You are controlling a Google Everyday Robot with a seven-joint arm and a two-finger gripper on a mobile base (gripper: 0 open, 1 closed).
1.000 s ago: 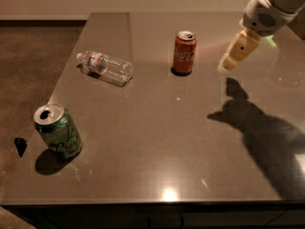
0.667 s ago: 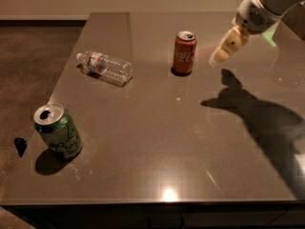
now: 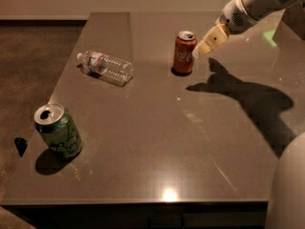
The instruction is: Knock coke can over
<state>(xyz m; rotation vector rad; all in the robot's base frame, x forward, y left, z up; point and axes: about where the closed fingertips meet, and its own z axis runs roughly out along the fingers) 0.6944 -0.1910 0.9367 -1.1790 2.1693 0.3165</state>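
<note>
The red coke can point(image 3: 184, 53) stands upright near the far middle of the grey table point(image 3: 157, 142). It has white script lettering and a silver top. My gripper point(image 3: 200, 50) comes in from the upper right on a white arm. Its tan tip is right beside the can's upper right side, at or almost at the can's wall.
A clear plastic water bottle point(image 3: 106, 68) lies on its side left of the coke can. A green can point(image 3: 57, 130) stands upright near the front left corner. The arm's shadow falls on the table to the right. A white robot part point(image 3: 288, 190) fills the lower right corner.
My gripper has moved left and slightly down toward the coke can, closing the gap to its right side. The can, bottle and green can have not moved.
</note>
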